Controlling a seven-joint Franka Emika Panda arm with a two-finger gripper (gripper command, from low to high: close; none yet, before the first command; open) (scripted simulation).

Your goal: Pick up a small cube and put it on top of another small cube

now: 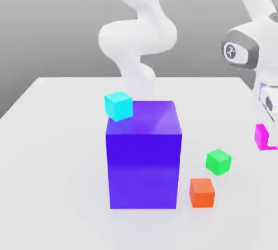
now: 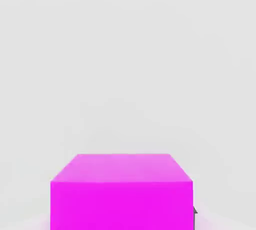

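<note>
The white arm (image 1: pixel 142 37) rises from its base at the back of the bench, bends in a thick curve, then runs up and across toward the exterior view's right. From there it comes down at the right edge, where the grey-capped wrist joint (image 1: pixel 241 49) sits above the hand. The fingers are closed on the small pink cube (image 2: pixel 121 191).

The magenta cube (image 1: pixel 263 136) is cut off by the exterior view's right edge, and its lower part by the hand view's edge. The arm (image 1: pixel 251 48) is cropped there too (the gripper hidden).
</note>
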